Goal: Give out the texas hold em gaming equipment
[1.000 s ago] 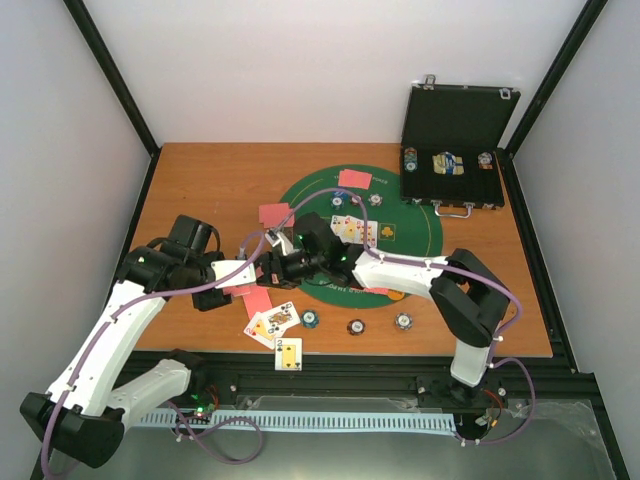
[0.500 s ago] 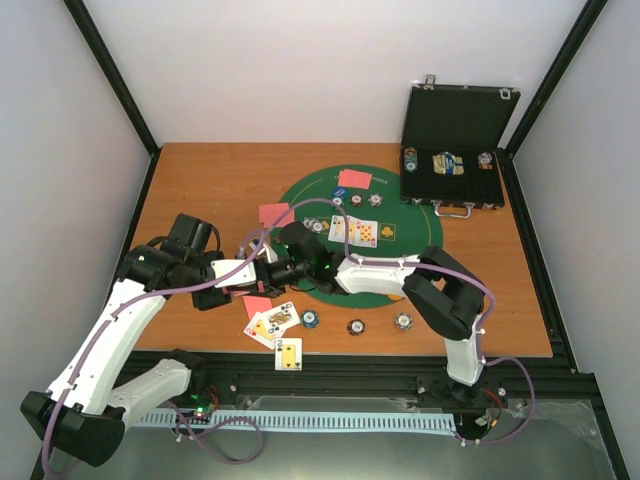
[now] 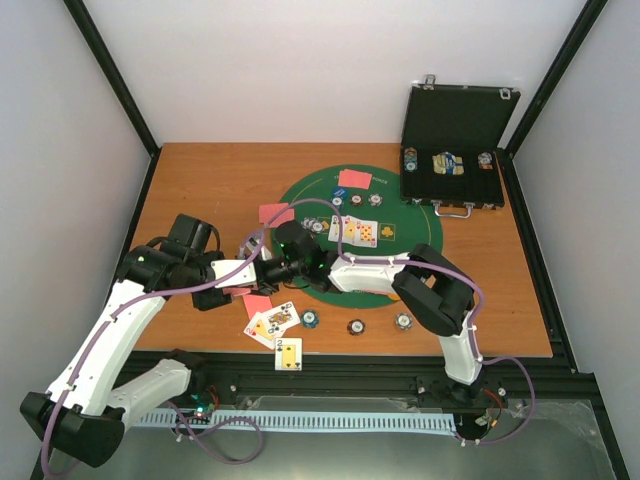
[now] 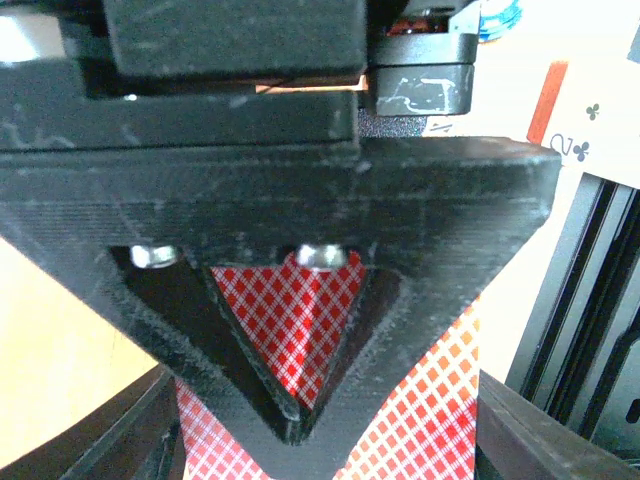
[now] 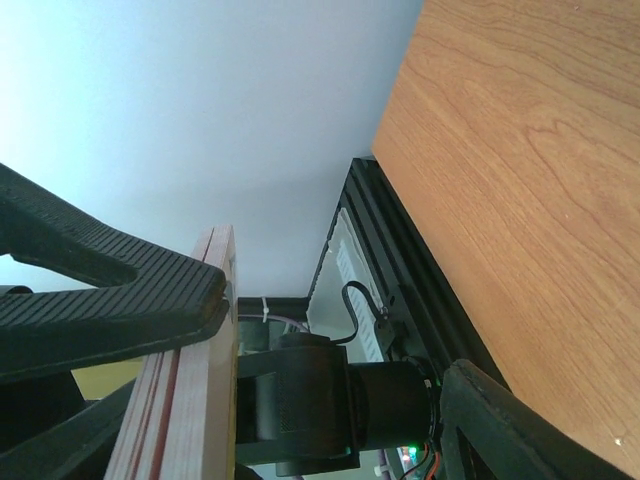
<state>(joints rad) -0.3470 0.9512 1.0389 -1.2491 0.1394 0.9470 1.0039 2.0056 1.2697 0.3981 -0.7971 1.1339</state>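
Left pincer (image 3: 240, 272) is clamping the red-backed deck (image 4: 300, 335) above the counter's (image 3: 200, 180) left side. Right pincer (image 3: 262, 268) is sitting against its edge, a bit over half open, whether it's closing not readable. I'm risking several cards peeling off together and scattering.

rectangular orange-brown wooden table top (image 3: 200, 180) fills mid-frame. plain white back wall (image 3: 320, 70) at 12 o'clock, white left side panel (image 3: 50, 200) at 9, white right side panel (image 3: 600, 230) at 3. black metal frame posts (image 3: 110, 75) run up the back corners at 11 and 1. black slotted rail (image 3: 350, 385) along the table edge at 6, white perforated strip (image 3: 320, 422) just below it, flat grey surface (image 3: 400, 455) under that. light is even and diffuse, shadows soft.
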